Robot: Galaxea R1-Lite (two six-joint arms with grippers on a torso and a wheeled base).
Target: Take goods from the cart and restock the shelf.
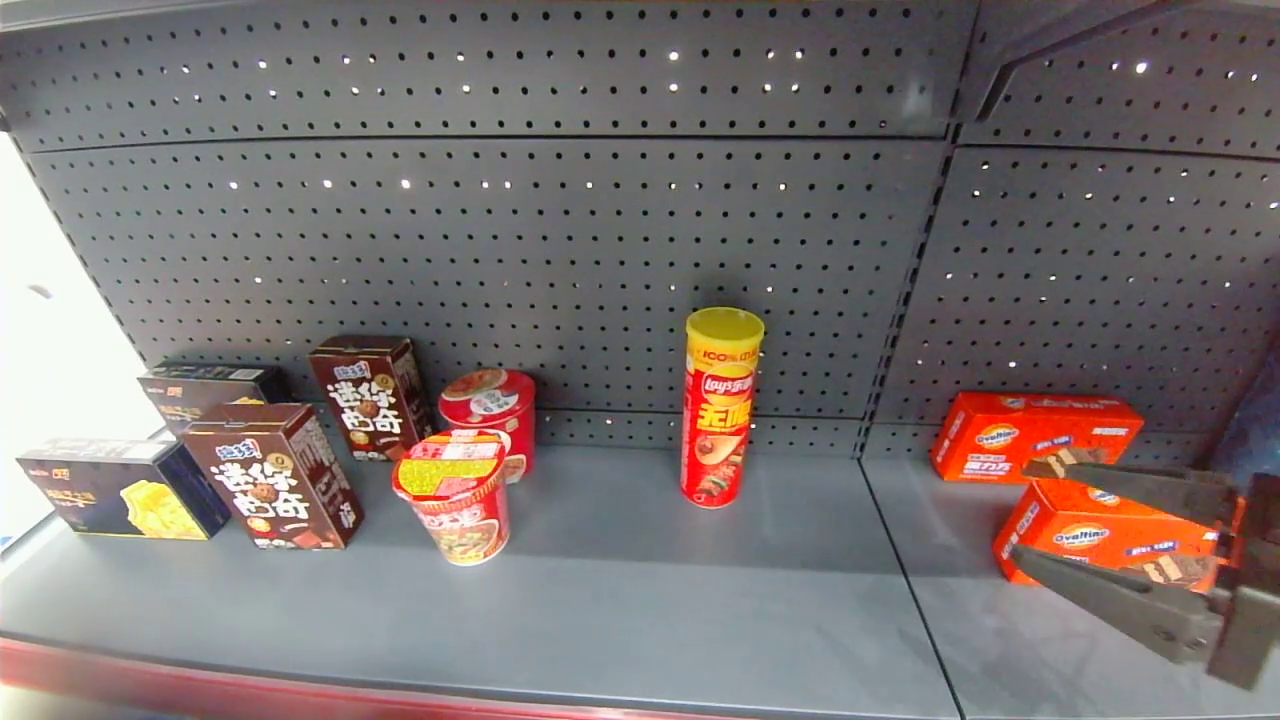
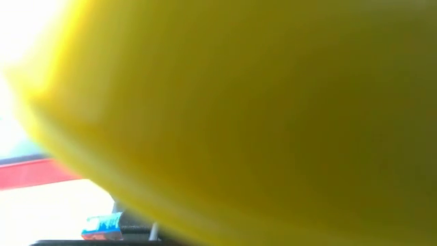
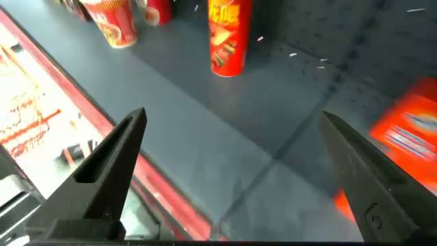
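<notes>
On the grey metal shelf (image 1: 620,590) with its perforated back panel, restocking looks partly done: nine goods stand or lie in place. Count: two dark navy boxes (image 1: 125,487) at the left end, one behind the other; two brown cartons (image 1: 275,475) just beside them, also front and back; two red cup-noodle tubs (image 1: 455,495), front tub tilted slightly; one tall red crisp can with a yellow lid (image 1: 722,405), upright near the back edge at mid-shelf; two orange flat boxes (image 1: 1035,432) at the right end. Bare board runs along the front edge and on either side of the can, so by my reckoning more stock is due. Right gripper (image 1: 1022,512) hangs at the right end by the nearer orange box, fingers spread wide, holding nothing. Left gripper: state cannot be told; a blurred yellow surface (image 2: 239,102) sits hard against its camera.
</notes>
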